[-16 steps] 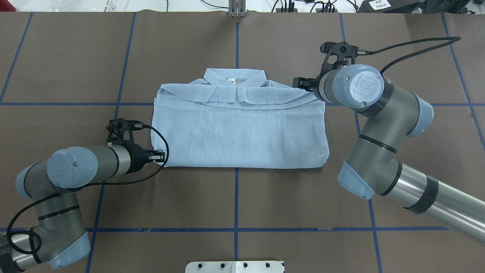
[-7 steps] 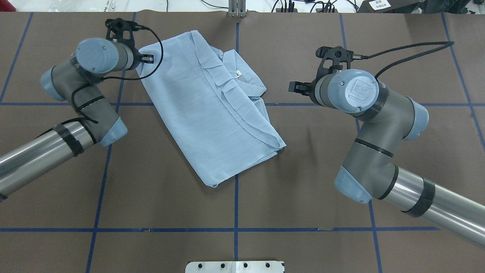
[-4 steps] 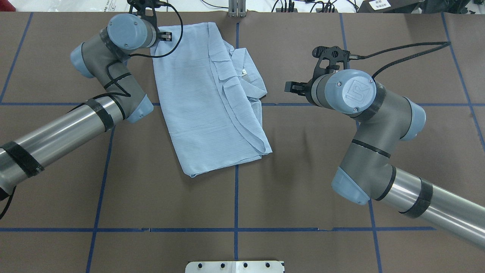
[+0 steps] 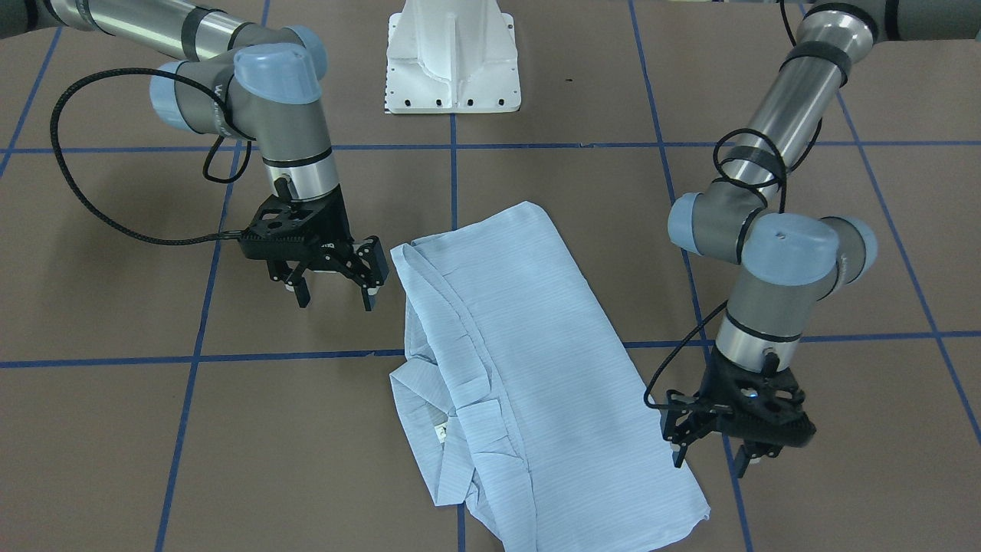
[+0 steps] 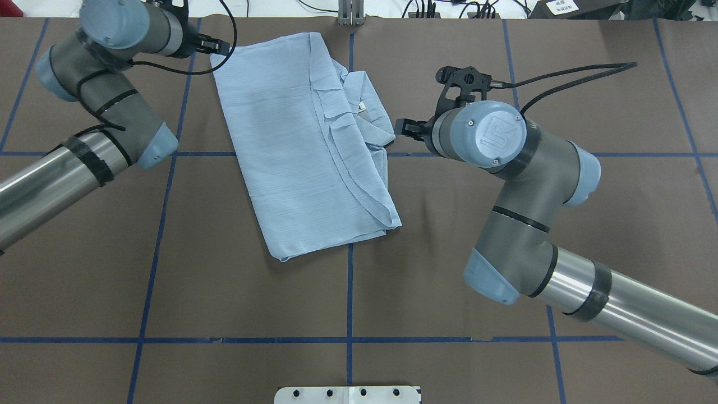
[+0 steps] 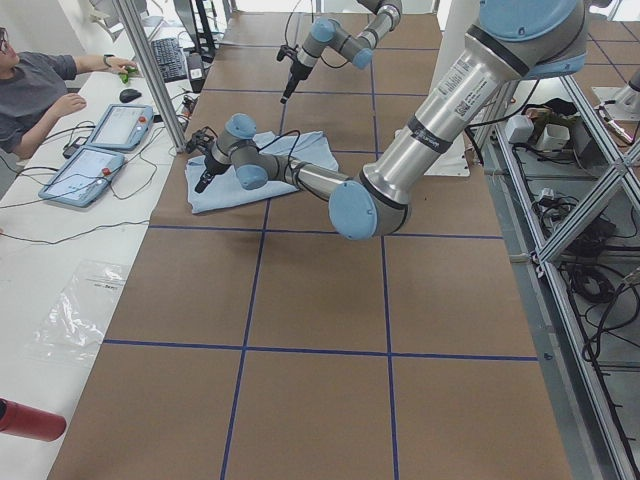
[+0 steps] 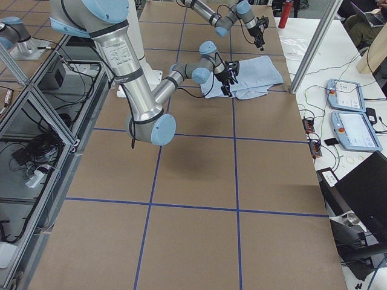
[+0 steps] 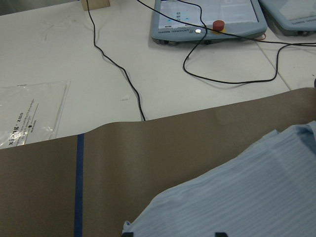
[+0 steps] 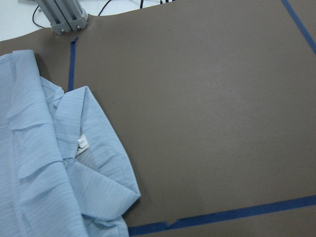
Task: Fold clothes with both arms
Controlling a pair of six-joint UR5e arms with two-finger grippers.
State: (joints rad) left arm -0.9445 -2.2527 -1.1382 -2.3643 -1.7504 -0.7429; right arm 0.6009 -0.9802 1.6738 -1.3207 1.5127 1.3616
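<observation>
R gripper [image 4: 336, 295] hangs w/ jaws spread wide, nothing in them, just right of the collar [image 5: 364, 115], not touching it. L gripper [image 4: 709, 460] is spread & empty too, at the far-left corner of the folded pale-blue striped shirt [image 5: 291, 151]; contact, can't tell. Shirt lies flat & slanted on the brown table [image 5: 449, 280], across a blue tape line [image 5: 349, 292]. Collar & white neck label [image 5: 362, 105] face right.

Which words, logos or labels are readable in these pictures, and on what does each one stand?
"UR": logo on the joint cap of the right arm.
Print on the plastic bag: only partly readable. Print on the teach pendant and on the neck label of the shirt: too small or blurred to read.
</observation>
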